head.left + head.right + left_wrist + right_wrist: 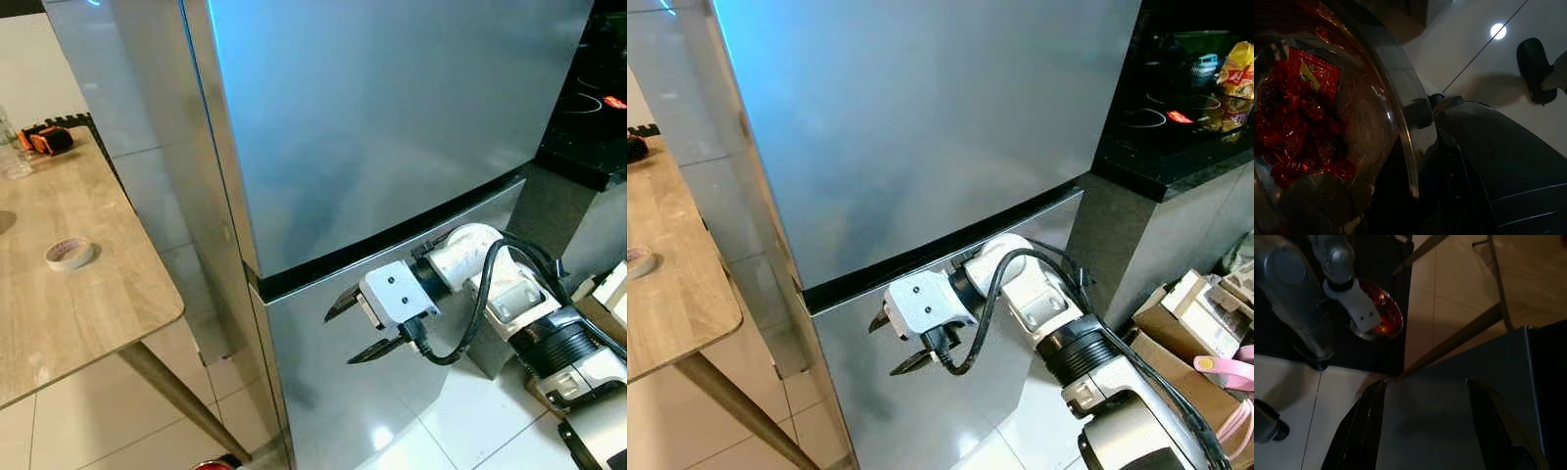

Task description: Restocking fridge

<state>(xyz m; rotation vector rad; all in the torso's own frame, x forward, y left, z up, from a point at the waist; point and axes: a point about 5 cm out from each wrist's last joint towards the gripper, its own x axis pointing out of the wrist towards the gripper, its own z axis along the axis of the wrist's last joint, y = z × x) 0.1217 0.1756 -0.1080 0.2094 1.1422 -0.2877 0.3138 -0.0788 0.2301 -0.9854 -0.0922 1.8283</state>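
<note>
Head views: closed silver fridge [372, 127] ahead; right gripper [361, 328], fingers apart, reaches sideways at the lower door [911, 411] just under the dark seam, holding nothing. Wooden table [78, 284] stands left with a tape roll [70, 253]. Left wrist view: metal bowl [1400, 112] of red wrapped sweets [1298, 117] held close; finger state cannot be told. Right wrist view: left gripper [1364, 316] at that bowl's rim.

A wooden table [69, 294] on angled legs is occupying the left of the frame, standing on pale glossy floor tiles [460, 421]. A dark countertop [1176, 147] is sitting at upper right, cardboard boxes [1185, 313] lying below it.
</note>
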